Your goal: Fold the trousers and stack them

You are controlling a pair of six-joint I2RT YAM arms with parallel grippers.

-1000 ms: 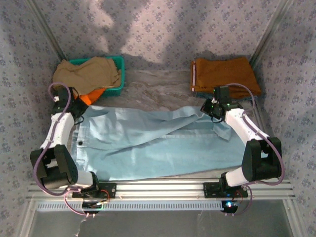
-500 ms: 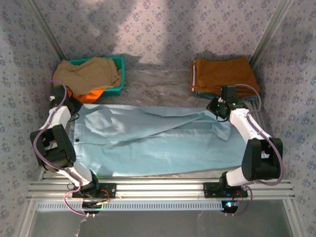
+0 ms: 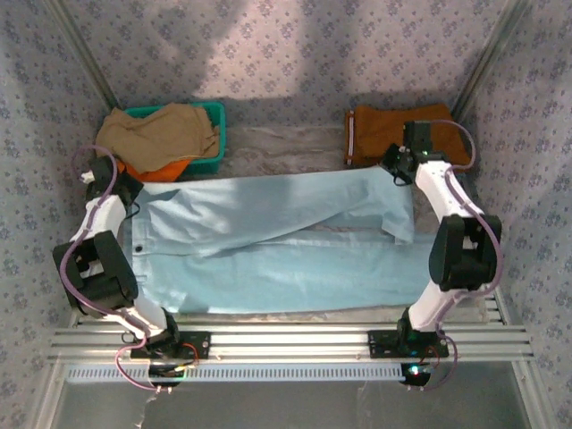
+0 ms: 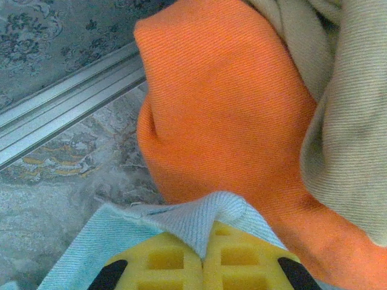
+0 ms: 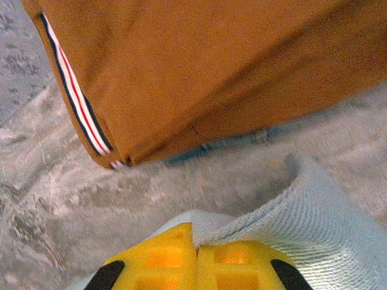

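Top external view: the trousers (image 3: 268,246) lie spread across the middle of the table (image 3: 286,147), waistband to the left, one leg lapped slantwise over the other. The fabric is pale blue, thin and lightly creased. The left gripper (image 3: 123,188) and right gripper (image 3: 399,164) each hold a far corner; both wrist views show yellow pads (image 4: 163,260) clamped on blue cloth. Judged step: flattening before the first fold. The next move calls for even tension, keeping clear of the orange garment (image 4: 230,103) and brown trousers (image 5: 211,66).
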